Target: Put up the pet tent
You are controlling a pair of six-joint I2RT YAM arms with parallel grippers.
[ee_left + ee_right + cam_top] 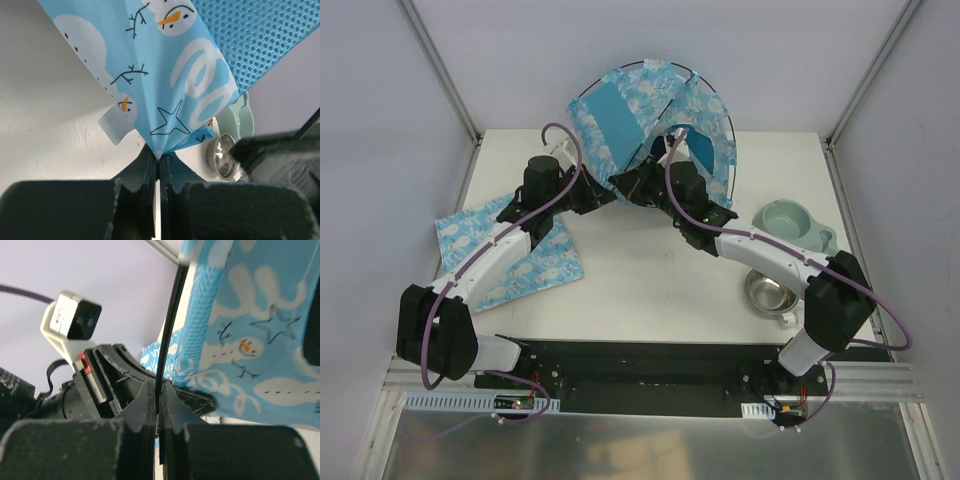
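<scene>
Blue snowman-print fabric pet tent (620,110) stands domed at the far middle of the white counter (650,270), dark doorway facing the arms, thin black pole (167,325) arcing over its top.

Left end effector (158,157): jaws clamped tight on a pinched lower corner of the tent fabric; small white tag (114,125) hangs beside the pinch.

Right end effector (158,390): jaws closed on the pole's lower end, just beside the left one.

Flat rectangular mat of the same print (510,255) lies at counter left. Pale green bowl stand (790,225) and round steel bowl (770,292) sit at right.
</scene>
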